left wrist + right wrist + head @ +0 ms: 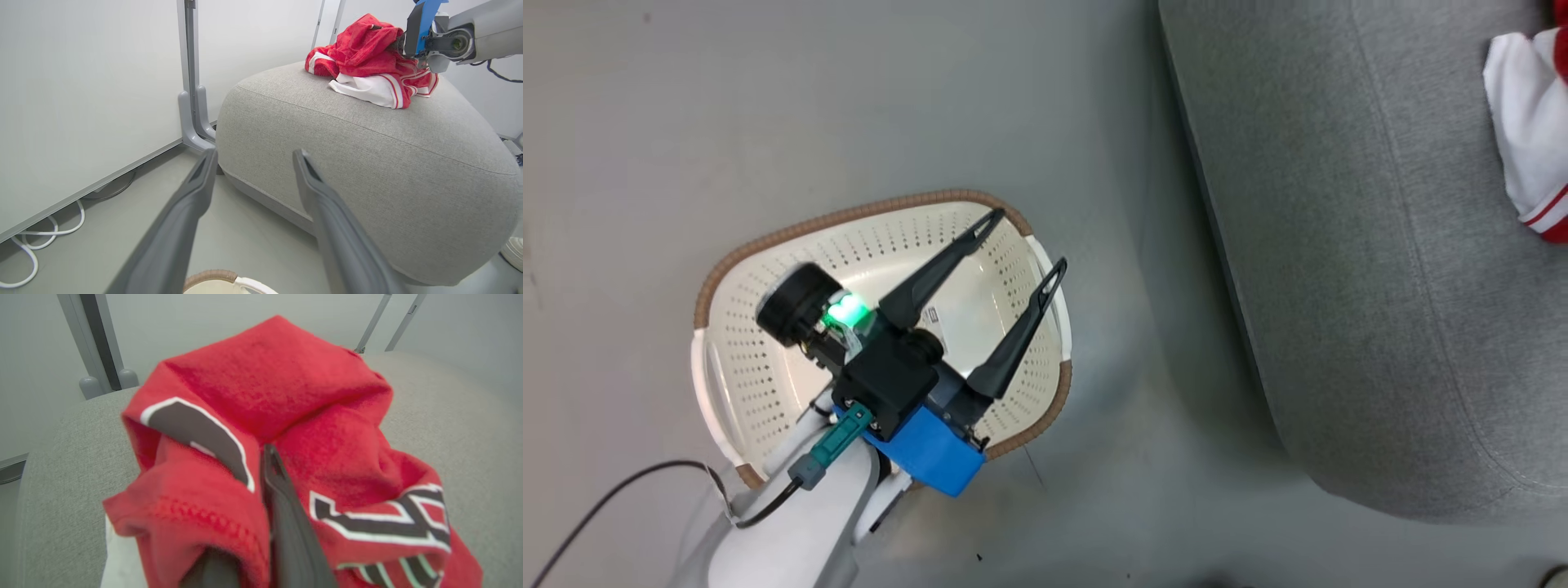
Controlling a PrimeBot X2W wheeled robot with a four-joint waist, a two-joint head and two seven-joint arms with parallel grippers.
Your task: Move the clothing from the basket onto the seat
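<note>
The pale grey floor [849, 98] under me bears the seat [1339, 245], and the basket [849, 214] stands on it near the seat's left edge, not touching it. The red and white clothing [367, 53] lies heaped on the seat's top. Off the seat's rounded end, white cables [41, 241] trail on the floor along the wall [81, 102].
</note>
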